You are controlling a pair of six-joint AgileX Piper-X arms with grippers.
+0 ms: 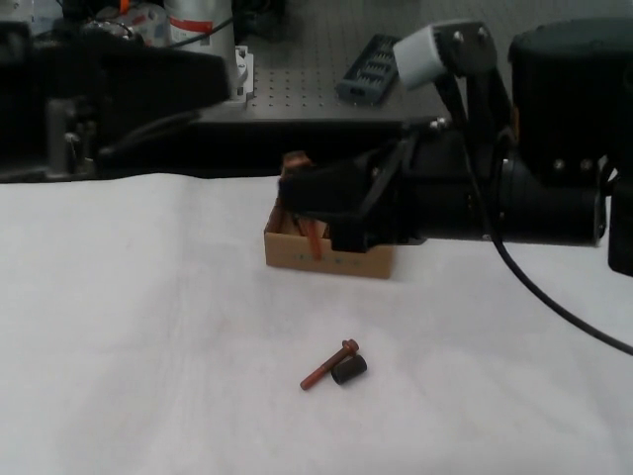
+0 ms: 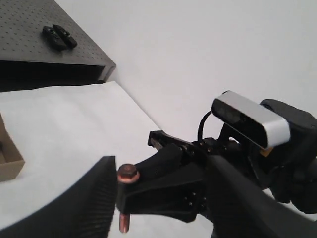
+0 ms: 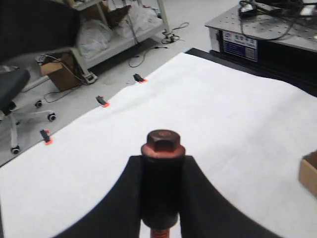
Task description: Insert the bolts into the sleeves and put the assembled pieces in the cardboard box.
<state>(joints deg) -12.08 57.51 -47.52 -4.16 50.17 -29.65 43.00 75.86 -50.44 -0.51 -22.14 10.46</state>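
High view: cardboard box (image 1: 326, 259) sits on white cloth (image 1: 119, 327). Loose bolt (image 1: 329, 364), rust-red w/ flanged head, lies on the cloth in front of the box, camera side. Loose sleeve (image 1: 348, 370), short & black, is touching it. Black arm (image 1: 514, 198) reaches over the box & hides its rear; can't sort the grippers here.

Right wrist view: right gripper (image 3: 162, 166) pinches the held sleeve (image 3: 159, 193), a black tube standing upright. Held bolt (image 3: 162, 141) has its hex head seated on the sleeve top, thread end poking out below. Only a box corner (image 3: 309, 171) shows, cut by the frame edge.

Left wrist view: left gripper (image 2: 161, 166) has its fingers spread wide, w/ the right gripper btwn them, near the box (image 2: 10, 163). Bolt head and shaft end show; the sleeve is hidden by fingers.
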